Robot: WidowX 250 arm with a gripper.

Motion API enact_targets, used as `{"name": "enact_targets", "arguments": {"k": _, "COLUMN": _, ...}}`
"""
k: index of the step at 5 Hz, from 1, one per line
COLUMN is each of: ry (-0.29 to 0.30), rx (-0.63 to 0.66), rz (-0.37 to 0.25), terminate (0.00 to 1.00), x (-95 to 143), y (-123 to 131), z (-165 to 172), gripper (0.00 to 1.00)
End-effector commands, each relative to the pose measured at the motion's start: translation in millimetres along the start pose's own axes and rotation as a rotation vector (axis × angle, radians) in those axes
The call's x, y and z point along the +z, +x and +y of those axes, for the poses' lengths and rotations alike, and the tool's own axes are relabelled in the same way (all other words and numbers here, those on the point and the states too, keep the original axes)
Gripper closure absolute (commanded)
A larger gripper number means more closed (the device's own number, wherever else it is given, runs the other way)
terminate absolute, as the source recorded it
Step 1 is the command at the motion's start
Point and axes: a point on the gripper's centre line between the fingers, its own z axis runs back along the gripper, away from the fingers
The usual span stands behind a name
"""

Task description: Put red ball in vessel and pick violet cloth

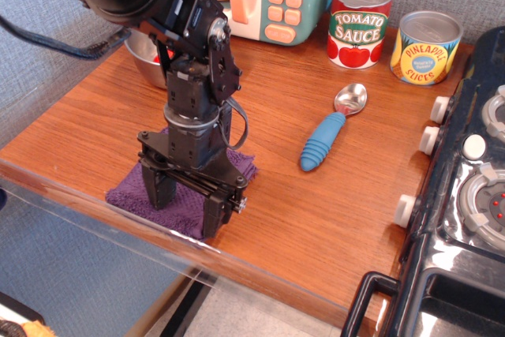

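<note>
Gripper (187, 207) down over violet cloth (183, 201) at front-left edge of worktop (331, 211). Jaws apart, straddling cloth, tips pressing into it, nothing clamped. Cloth flat, near corner reaching front edge. Vessel (140, 57) at back-left corner, mostly hidden behind arm. Red ball (162, 58) just peeking inside it. Blue-handled scoop (327, 138) mid-worktop, well apart.

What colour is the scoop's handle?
Blue, ribbed; the scoop has a silver bowl. Seen in the only view, observation.image.

gripper (187, 204) — jaws spread, on violet cloth (183, 202) | cloth near table edge (237, 262)
</note>
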Motion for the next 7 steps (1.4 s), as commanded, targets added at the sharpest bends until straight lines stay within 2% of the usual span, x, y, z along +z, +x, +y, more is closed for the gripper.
{"name": "enact_targets", "arguments": {"k": 1, "ry": 0.005, "rx": -0.024, "rz": -0.169, "terminate": 0.0, "x": 53, "y": 18, "z": 1, "gripper": 0.0}}
{"name": "enact_targets", "arguments": {"k": 2, "ry": -0.037, "rx": -0.032, "rz": -0.238, "terminate": 0.0, "x": 94, "y": 17, "z": -2, "gripper": 0.0}}
{"name": "enact_targets", "arguments": {"k": 3, "ry": -0.056, "rx": -0.022, "rz": -0.215, "terminate": 0.0, "x": 101, "y": 16, "z": 1, "gripper": 0.0}}
{"name": "enact_targets", "arguments": {"k": 4, "ry": -0.068, "rx": -0.005, "rz": -0.18, "terminate": 0.0, "x": 95, "y": 18, "z": 3, "gripper": 0.0}}
{"name": "enact_targets", "arguments": {"k": 6, "ry": -0.063, "rx": 0.013, "rz": -0.171, "terminate": 0.0, "x": 91, "y": 19, "z": 7, "gripper": 0.0}}
{"name": "enact_targets", "arguments": {"k": 7, "ry": -0.063, "rx": 0.013, "rz": -0.171, "terminate": 1.0, "x": 91, "y": 19, "z": 7, "gripper": 0.0}}
